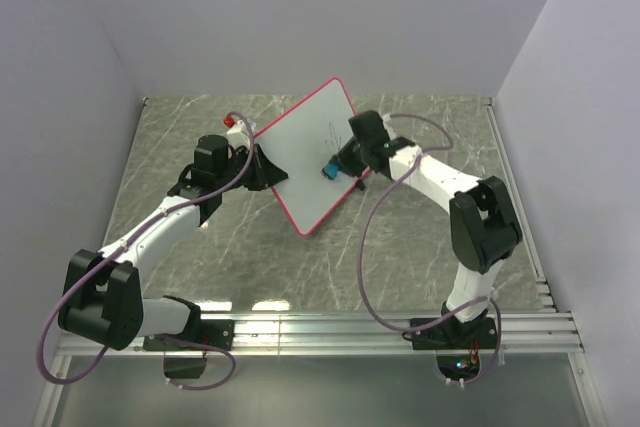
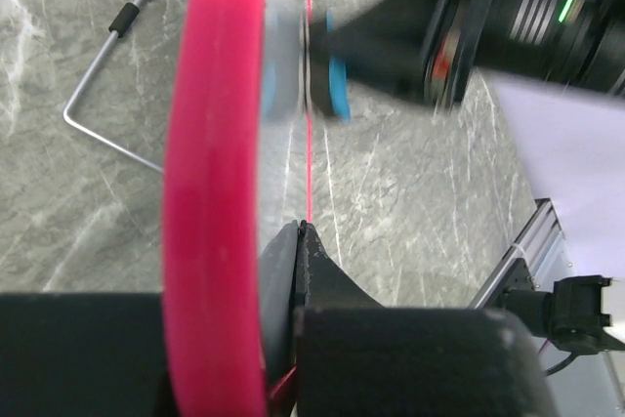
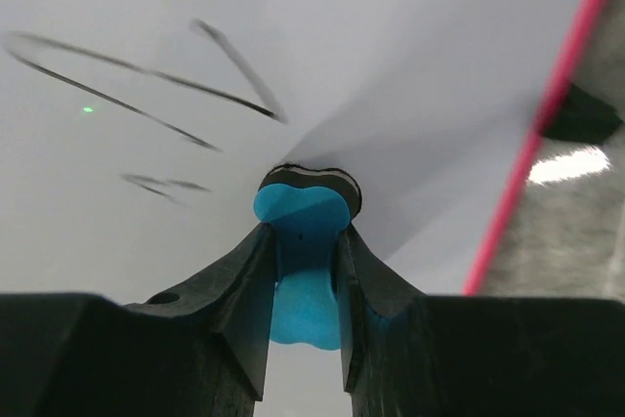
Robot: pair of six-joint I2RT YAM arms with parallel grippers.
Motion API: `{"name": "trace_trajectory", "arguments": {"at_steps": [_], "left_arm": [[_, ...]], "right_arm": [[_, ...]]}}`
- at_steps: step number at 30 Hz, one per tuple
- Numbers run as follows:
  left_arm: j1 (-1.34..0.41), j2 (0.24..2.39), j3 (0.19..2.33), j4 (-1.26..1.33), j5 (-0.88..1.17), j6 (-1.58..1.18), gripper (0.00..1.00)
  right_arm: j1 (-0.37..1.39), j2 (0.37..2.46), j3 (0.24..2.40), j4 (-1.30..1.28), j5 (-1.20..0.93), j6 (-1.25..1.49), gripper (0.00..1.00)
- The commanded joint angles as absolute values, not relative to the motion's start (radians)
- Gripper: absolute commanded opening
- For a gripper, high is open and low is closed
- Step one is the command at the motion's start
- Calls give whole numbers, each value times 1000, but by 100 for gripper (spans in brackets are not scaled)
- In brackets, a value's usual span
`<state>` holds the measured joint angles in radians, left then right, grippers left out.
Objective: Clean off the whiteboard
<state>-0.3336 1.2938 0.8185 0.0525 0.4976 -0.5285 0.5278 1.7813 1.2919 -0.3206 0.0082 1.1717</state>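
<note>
Table (image 1: 420, 237): grey marbled top. Whiteboard (image 1: 305, 152) stands tilted at table centre, long axis running 1 to 7 o'clock. My left gripper (image 1: 262, 165) is clamped tight on its 9 o'clock frame edge. My right gripper (image 3: 305, 241) pinches a blue eraser (image 3: 301, 204) against the board face. Black strokes (image 3: 146, 75) lie at the eraser's 12 o'clock.

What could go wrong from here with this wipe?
The left end effector grips the whiteboard only at one edge, so pressure from the right end effector may pivot or slip it.
The blue eraser is pinched by a narrow part and could twist out.
Black marks lie off to its side; a short stroke may miss them.
</note>
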Motion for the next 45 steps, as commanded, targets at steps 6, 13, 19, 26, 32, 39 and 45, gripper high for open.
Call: {"name": "trace_trajectory", "arguments": {"at_steps": [6,13,19,26,32,39,45], "left_arm": [[-405,1322,795,-178,672,-453,0],[-408,1319,793,-181,669,-451,0],[-408,1327,793,-176,673,-453,0],[-410,1342,793,-170,684,-454,0],[-411,1347,795,-172,684,-451,0],[-423,1342,798,-181,672,-446,0],[-428,1345,799,-189,660,-443,0]], "right_arm": [[523,2014,1819,-357,-29,1140,0],[514,1950,1616,-287,-28,1163,0],[476,1801,1239,-190,-15,1177,0],[472,1746,1081,-153,-22,1169,0],[465,1833,1313,-221,-20,1157,0],[439,2002,1743,-296,-29,1207,0],[423,2149,2003,-362,-44,1233,0]]}}
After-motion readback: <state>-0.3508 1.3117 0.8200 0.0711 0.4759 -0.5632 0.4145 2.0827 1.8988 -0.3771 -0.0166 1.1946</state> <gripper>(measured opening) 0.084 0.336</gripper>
